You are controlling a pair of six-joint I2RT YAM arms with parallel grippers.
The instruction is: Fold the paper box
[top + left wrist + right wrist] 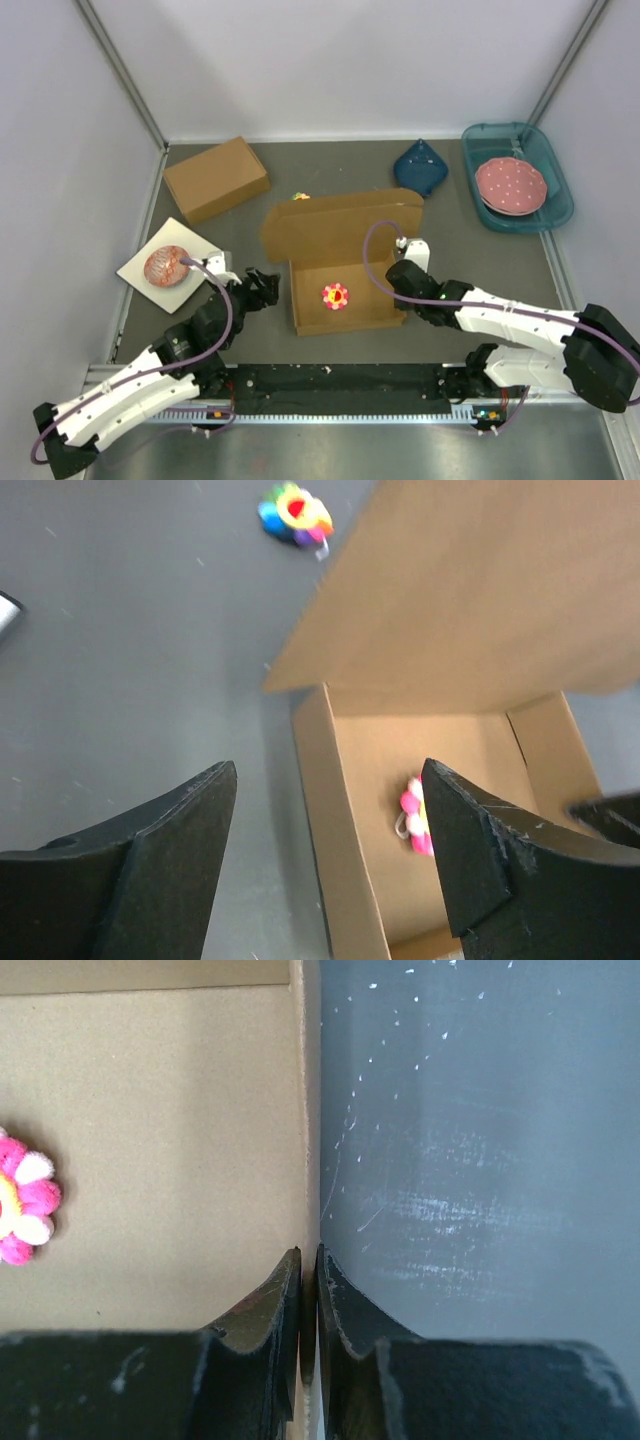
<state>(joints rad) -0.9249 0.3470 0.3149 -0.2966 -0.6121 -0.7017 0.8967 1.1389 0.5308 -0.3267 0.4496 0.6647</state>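
The paper box (345, 232) is a shallow brown cardboard tray at the table's middle, its lid standing open at the back. A pink flower toy (335, 296) lies inside it. My right gripper (402, 283) is shut on the box's right wall; in the right wrist view the fingers (309, 1252) pinch that thin wall (305, 1110), with the flower (25, 1210) at the left. My left gripper (268, 287) is open and empty at the box's left side. In the left wrist view it (328, 770) faces the left wall (335, 860), with the flower (412, 815) and lid (470, 610) beyond.
A deeper brown cardboard box (215, 178) stands at the back left. A white board with a pink ball (170, 265) lies at the left. A blue object (421, 168) and a teal tray (545, 215) with a pink plate sit back right. A small rainbow toy (295, 512) lies behind the lid.
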